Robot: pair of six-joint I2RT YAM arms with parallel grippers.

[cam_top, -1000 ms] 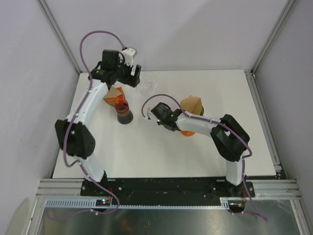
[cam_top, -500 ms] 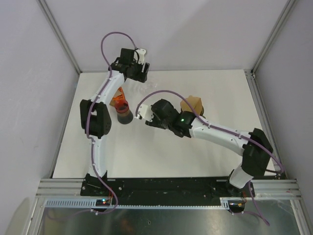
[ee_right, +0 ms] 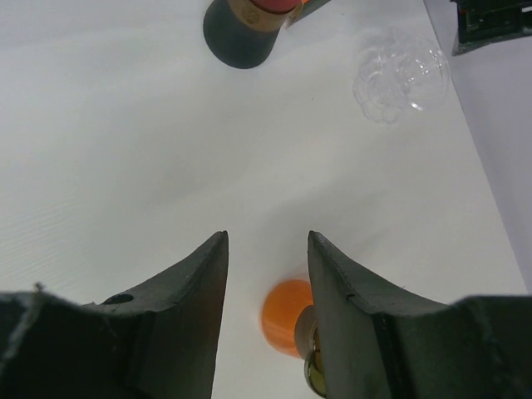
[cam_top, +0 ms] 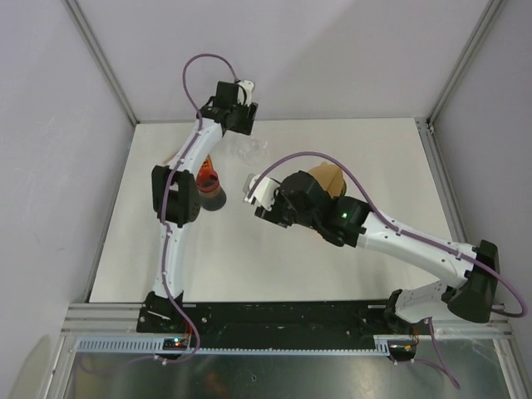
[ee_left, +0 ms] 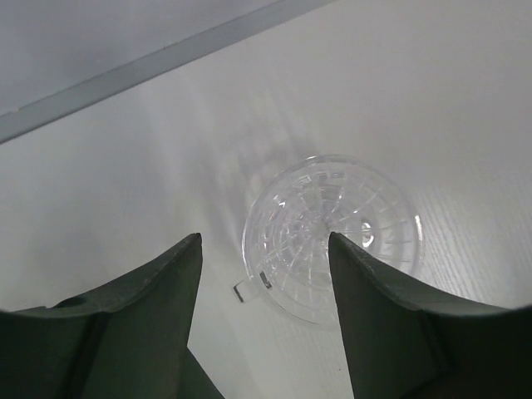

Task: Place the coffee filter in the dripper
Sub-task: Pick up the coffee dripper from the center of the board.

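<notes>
White worktop (cam_top: 249, 266) under everything. Right end effector (ee_right: 266, 241) open and empty, hanging on the near side of the dripper (ee_left: 332, 237), apart from it. Left end effector (ee_left: 264, 249) directly above the dripper, fingers spread wide, gripping nothing. Dark cup (cam_top: 211, 197) near the dripper, to its left and closer to the arm bases. Brown coffee filter (cam_top: 327, 177) to the right of the dripper, on the worktop, partly hidden behind the right arm, not inside the dripper. Small orange round thing (ee_right: 283, 316) well apart from the dripper.
</notes>
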